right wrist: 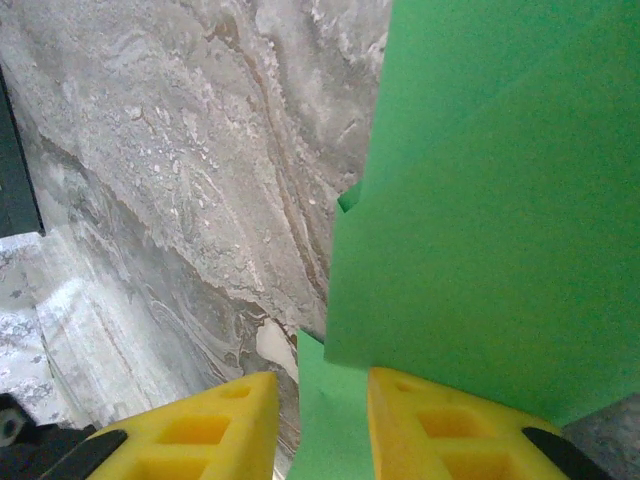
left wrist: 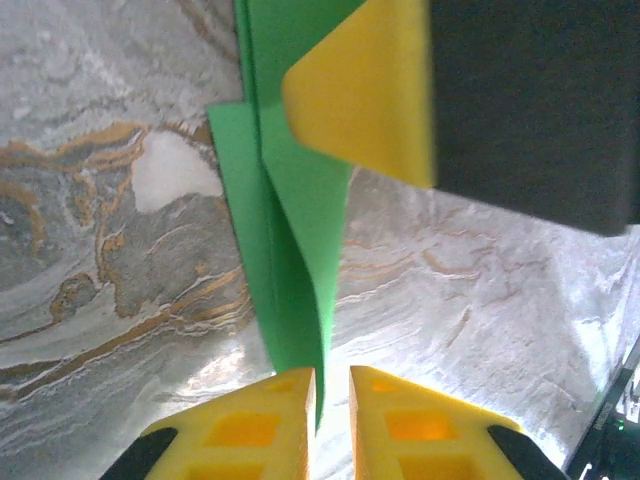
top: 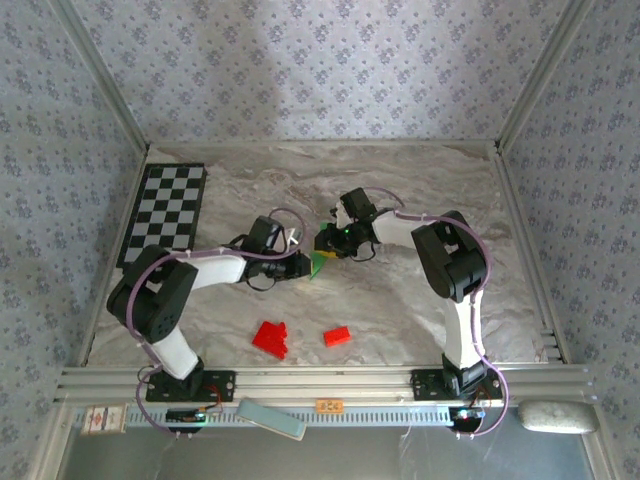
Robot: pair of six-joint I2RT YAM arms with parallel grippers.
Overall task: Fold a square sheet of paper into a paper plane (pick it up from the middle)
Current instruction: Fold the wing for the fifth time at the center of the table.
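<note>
Tabletop (top: pixel 420 180): marbled grey-white surface with tan veins.
Checkered board (top: pixel 165 213): black and white, lying flat at the far left, close to the left wall.
Red block cluster (top: pixel 270 338): on the near half of the table, left of centre.
Single red block (top: pixel 337 336): just right of the cluster, not touching it.
Walls (top: pixel 320 70): grey-blue patterned wallpaper on three sides.
Front rail (top: pixel 330 380): aluminium profile along the near edge.
Pale flat bar (top: pixel 270 418): lies tilted on the rail.
Grey pad (top: pixel 557 416): at the near right corner.

On the table (top: pixel 420 190), the paper (top: pixel 316 263) stands centrally — seemingly upright — blocks (top: pixel 270 338) nearer, board (top: pixel 165 212) left.
</note>
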